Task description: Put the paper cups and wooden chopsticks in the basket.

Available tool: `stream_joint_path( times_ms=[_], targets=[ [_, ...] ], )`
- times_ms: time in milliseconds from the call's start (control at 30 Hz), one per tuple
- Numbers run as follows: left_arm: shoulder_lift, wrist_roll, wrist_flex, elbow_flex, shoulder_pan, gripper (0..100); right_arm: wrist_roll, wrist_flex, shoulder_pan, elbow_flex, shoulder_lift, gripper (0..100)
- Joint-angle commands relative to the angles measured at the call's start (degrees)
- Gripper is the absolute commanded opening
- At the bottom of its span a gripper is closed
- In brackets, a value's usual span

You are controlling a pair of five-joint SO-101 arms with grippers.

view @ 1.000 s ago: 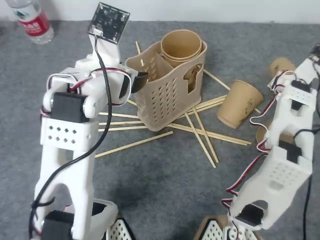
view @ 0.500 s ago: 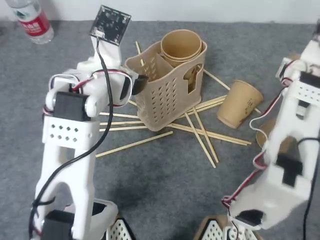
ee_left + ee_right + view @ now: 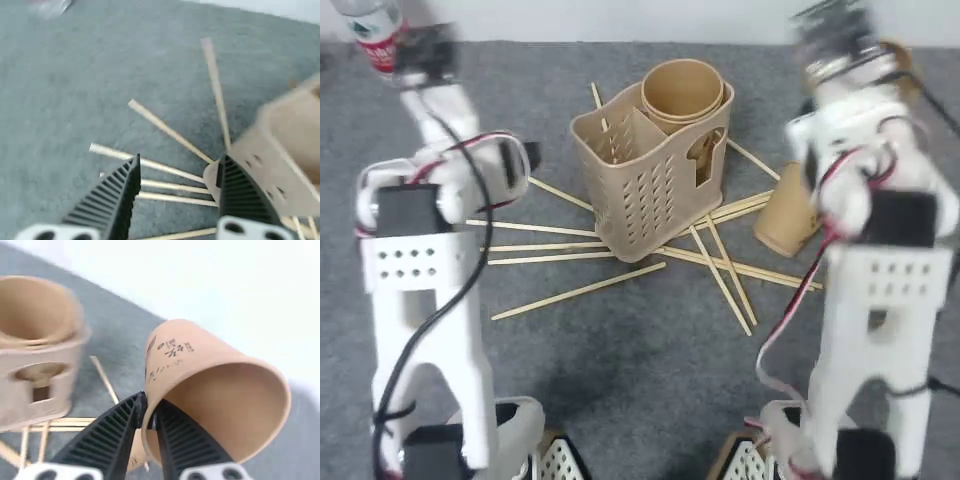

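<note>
The perforated tan basket (image 3: 650,175) stands mid-table with nested paper cups (image 3: 682,90) in its far compartment; it also shows in the wrist views as basket (image 3: 290,145) and basket (image 3: 35,365). Wooden chopsticks (image 3: 575,290) lie fanned around its base. My right gripper (image 3: 148,407) is shut on the rim of a paper cup (image 3: 210,380), held in the air to the right of the basket. Another paper cup (image 3: 782,215) lies on its side behind that arm. My left gripper (image 3: 177,172) hangs open above chopsticks (image 3: 165,130) left of the basket, with nothing between its fingers.
A water bottle (image 3: 380,35) stands at the far left corner. Grey carpet (image 3: 650,390) covers the table. Both white arms rise from the front edge, one on each side of the basket.
My left arm has drawn back leftward, away from the basket wall. My right arm has swung up and in toward the basket, lifting a paper cup off the table.
</note>
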Motion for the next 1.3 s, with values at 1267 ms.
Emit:
stream_joint_path(
  times_ms=[1267],
  targets=[
    [-1.1,13.9,-34.8,33.4,-3.9,24,10.1,24.2,-16.2,-49.7,38.4,14.2]
  ],
)
